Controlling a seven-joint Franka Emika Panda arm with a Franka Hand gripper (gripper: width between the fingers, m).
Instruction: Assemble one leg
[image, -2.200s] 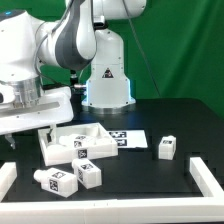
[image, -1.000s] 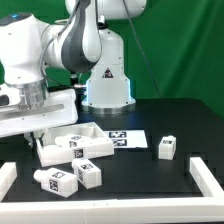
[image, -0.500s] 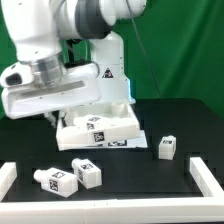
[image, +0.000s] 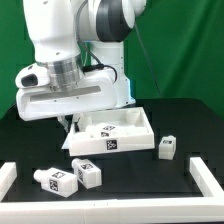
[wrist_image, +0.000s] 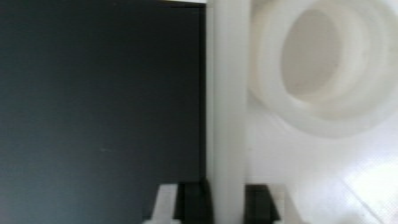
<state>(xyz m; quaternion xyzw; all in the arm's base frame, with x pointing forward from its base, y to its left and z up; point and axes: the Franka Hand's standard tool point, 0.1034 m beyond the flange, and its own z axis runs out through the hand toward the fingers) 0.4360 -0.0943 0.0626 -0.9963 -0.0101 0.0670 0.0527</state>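
My gripper (image: 67, 122) is shut on one raised rim of the large flat white tray-like piece (image: 112, 135), at its end toward the exterior view's left. In the wrist view the rim (wrist_image: 230, 110) stands between my two fingers (wrist_image: 175, 205), and a round socket (wrist_image: 329, 65) of the piece shows beside it. Two legs, stubby white pegs with tags, lie at the front left (image: 55, 179) (image: 88, 174). A third leg (image: 167, 148) stands just right of the tray-like piece. The gripper holds no leg.
White border rails lie at the front left (image: 8, 178) and front right (image: 206, 174) of the black table. The robot base (image: 115, 85) stands behind the tray-like piece. The marker board is hidden behind that piece.
The arm has swung to the exterior view's right, carrying the tray-like piece with it by its rim. The piece now sits over where the marker board showed. The legs have not moved.
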